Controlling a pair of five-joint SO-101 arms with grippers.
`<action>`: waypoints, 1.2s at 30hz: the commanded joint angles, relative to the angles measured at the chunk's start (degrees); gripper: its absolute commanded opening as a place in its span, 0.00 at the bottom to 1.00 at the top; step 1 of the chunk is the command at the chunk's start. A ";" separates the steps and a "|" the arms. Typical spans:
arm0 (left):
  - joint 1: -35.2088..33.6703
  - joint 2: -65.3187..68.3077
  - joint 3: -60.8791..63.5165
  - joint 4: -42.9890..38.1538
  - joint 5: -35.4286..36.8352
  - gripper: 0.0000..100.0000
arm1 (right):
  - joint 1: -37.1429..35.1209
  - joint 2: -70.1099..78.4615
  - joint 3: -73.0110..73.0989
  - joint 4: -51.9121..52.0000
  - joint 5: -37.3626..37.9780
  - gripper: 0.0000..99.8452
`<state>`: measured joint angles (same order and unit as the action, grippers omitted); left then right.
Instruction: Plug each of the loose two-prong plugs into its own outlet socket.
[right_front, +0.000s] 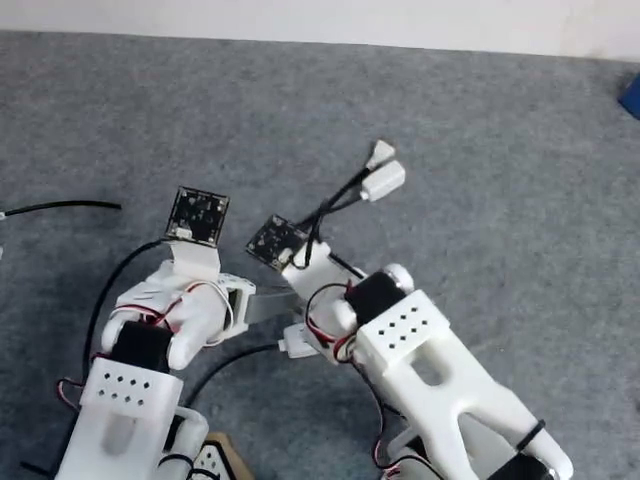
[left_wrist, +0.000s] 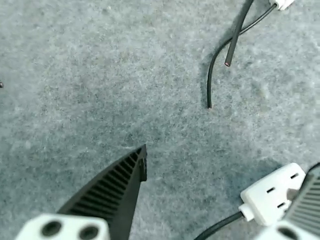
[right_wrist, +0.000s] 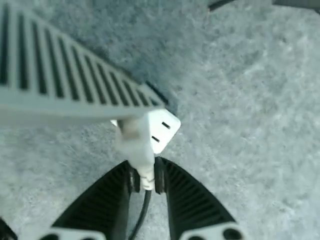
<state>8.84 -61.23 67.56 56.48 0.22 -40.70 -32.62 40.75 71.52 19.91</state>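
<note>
Close by the arm bases, the right gripper (right_wrist: 146, 172) is clamped on the cord end of a white plug, above a white outlet socket (right_wrist: 161, 131) with its slots facing up. Just beside it, the left gripper (left_wrist: 227, 165) stands wide, one finger right next to that socket. Farther out on the grey bench (right_front: 500, 120), two white plugs (right_front: 383, 172) lie side by side on black cables (right_front: 335, 205).

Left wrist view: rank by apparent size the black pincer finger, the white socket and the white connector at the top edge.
1. Largest: the black pincer finger, though it sits nearest the camera.
2. Next: the white socket.
3. Smallest: the white connector, but the edge cuts it off and it lies farther away, so its rank is unsure.
</note>
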 joint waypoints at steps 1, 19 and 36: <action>2.15 0.57 0.48 0.18 -0.09 0.46 | 1.19 -0.66 -9.71 3.38 -0.53 0.01; -5.23 0.22 1.19 -2.02 -0.09 0.46 | 1.27 0.04 -18.59 16.31 2.99 0.01; -12.35 0.57 2.59 -6.68 0.18 0.46 | 7.60 -0.04 -18.68 18.07 5.98 0.01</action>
<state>-3.12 -60.44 70.37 50.95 -0.13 -37.36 -32.62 24.84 89.27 23.69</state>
